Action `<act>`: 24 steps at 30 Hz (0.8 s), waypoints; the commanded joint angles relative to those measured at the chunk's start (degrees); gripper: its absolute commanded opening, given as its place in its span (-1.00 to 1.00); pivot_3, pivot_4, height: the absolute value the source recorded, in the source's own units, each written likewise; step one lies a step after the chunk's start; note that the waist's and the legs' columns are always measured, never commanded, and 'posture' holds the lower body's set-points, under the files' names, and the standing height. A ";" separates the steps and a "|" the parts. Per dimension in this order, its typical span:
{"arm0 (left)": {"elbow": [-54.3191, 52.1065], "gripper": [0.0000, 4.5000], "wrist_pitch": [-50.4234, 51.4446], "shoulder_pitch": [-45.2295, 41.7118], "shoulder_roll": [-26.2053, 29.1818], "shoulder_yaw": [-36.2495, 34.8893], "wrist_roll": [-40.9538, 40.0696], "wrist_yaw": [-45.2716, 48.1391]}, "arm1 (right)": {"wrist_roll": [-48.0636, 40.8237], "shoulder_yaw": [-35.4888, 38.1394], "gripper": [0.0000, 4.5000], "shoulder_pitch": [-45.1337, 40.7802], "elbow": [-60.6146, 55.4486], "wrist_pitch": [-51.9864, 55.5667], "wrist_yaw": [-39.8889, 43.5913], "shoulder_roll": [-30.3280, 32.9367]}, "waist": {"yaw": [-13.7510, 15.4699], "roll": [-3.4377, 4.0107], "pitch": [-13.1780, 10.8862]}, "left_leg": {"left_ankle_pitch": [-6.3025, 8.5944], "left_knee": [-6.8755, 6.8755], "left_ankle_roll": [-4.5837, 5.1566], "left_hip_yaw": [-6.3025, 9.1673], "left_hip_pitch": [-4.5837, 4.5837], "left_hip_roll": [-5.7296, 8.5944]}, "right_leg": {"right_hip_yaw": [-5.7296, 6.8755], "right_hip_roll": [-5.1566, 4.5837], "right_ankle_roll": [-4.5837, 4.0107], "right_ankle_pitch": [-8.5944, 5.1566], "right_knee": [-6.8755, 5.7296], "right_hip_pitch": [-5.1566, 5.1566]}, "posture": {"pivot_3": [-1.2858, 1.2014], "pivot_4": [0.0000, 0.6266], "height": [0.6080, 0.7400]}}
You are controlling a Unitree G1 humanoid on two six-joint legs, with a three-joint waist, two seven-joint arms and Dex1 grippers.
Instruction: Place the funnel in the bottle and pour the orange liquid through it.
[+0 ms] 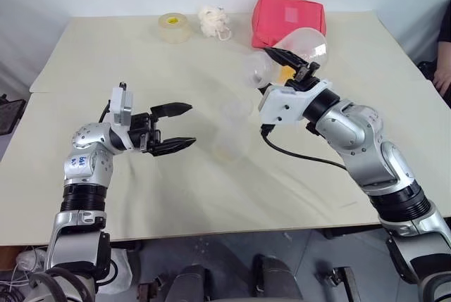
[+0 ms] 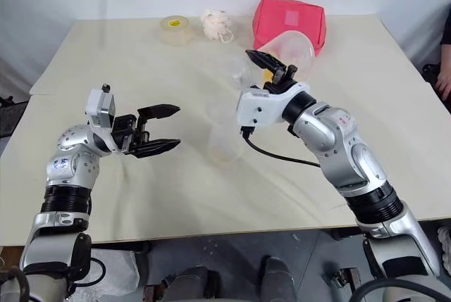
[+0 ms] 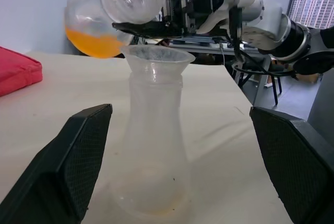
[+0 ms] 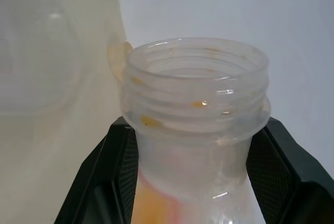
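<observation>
Clamped at its threaded neck between the pressed-in black fingers of the right gripper (image 1: 290, 63): the flask (image 3: 94, 10), tipped over with its mouth raised just above the funnel (image 3: 156, 59). Pooled in the low side of the flask's bulb, not yet at the neck: the orange liquid (image 3: 94, 41).

Stood upright on the table (image 1: 106, 55) between the two arms: the bottle (image 3: 154, 145), with the funnel apparently seated in its mouth, though the join was hard to trace through clear plastic. Spread wide on either side of the bottle and touching nothing: the left gripper (image 1: 189, 124).

Risks, as judged:
- Could have spilled past the funnel's narrow rim if tipped further with the flask's wide mouth off centre.
- Could have knocked the light, unsteadied bottle over, or lifted the loose funnel out, if lowered onto the rim.
- Could have flooded the short stem if poured fast.

Materials and shapes:
- Flask: thin clear plastic, bulbous, with orange droplets on the neck threads.
- Bottle: cloudy clear plastic, straight neck flaring to a wider base, faint yellow at the bottom.
- Funnel: clear flared cone.
- Table: matt cream.
- Far edge of the table: red fabric pouch (image 1: 287, 17), tape roll (image 1: 173, 26).
</observation>
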State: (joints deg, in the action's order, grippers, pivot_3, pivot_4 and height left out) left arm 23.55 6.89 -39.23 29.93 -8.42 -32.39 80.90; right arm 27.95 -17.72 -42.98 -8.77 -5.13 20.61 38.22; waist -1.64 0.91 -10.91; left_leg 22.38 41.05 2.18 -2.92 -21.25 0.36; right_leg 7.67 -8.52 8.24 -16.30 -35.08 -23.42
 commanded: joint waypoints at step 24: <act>-2.84 1.00 0.82 0.32 -1.49 -2.47 -3.04 0.47 | 14.91 1.98 0.08 -6.27 6.40 -18.17 -3.16 1.67 | -0.08 0.00 0.00 | 0.00 0.00 0.00 0.00 0.00 -0.07 | 0.00 0.00 0.00 0.00 -0.01 -0.01 | 0.03 -0.52 1.00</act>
State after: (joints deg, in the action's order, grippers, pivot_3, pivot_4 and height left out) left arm 22.97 7.56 -39.17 28.25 -10.23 -34.32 81.03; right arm 42.56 -17.84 -47.90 -1.46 -22.47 18.99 38.83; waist -1.72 0.91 -10.91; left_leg 22.38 41.06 2.18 -2.92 -21.26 0.30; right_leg 7.67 -8.52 8.24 -16.30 -35.08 -23.43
